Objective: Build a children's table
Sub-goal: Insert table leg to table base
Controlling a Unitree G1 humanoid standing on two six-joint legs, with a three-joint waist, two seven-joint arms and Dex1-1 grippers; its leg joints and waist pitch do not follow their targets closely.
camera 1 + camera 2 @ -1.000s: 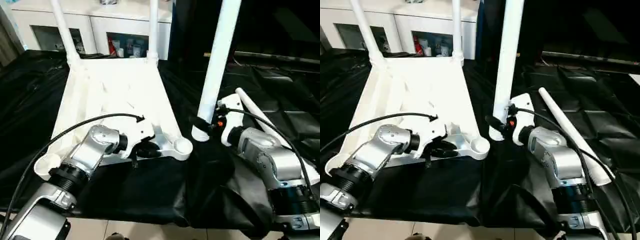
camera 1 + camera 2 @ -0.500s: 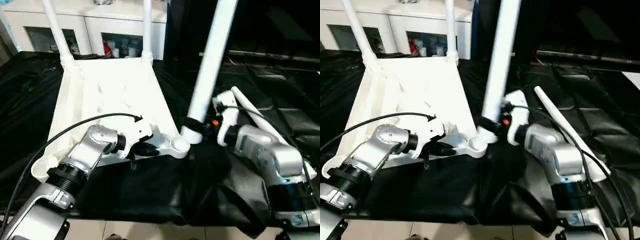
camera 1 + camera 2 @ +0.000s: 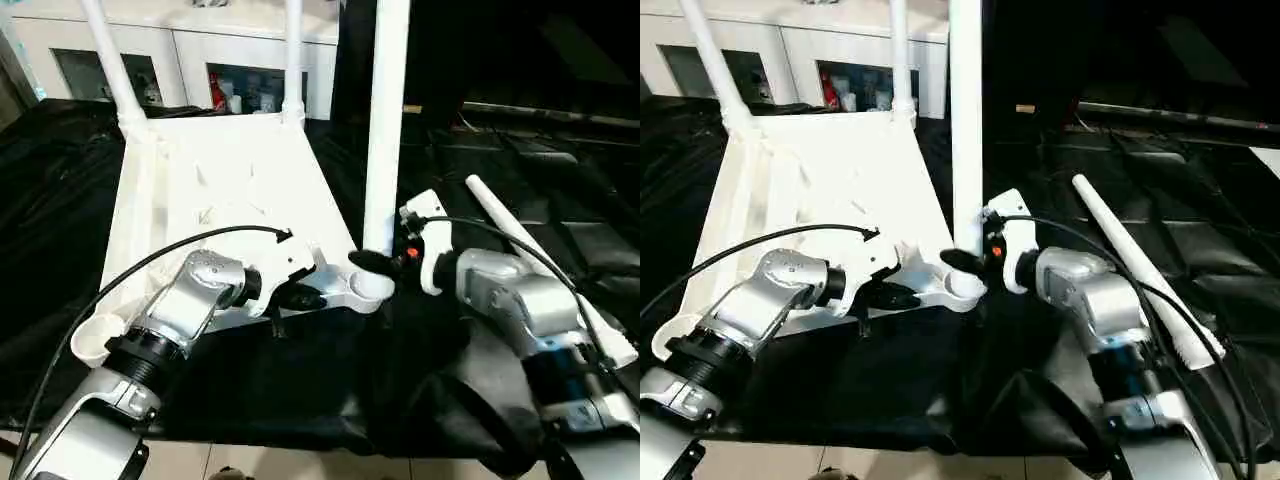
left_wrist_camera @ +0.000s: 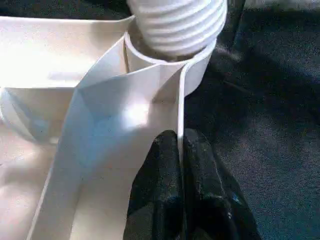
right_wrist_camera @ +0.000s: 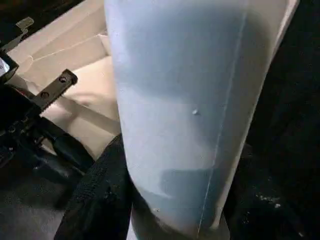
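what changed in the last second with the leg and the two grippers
The right gripper has swung the leg from a tilt beside the table top to upright, its threaded end now entering the near right corner socket. The left gripper has closed its jaws on the top's rim beside that socket. Unchanged: two far legs stand in their sockets, the fourth leg lies on the black cloth.

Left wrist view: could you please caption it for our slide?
Left gripper pinching the tabletop's rim while a threaded leg enters the corner socket.
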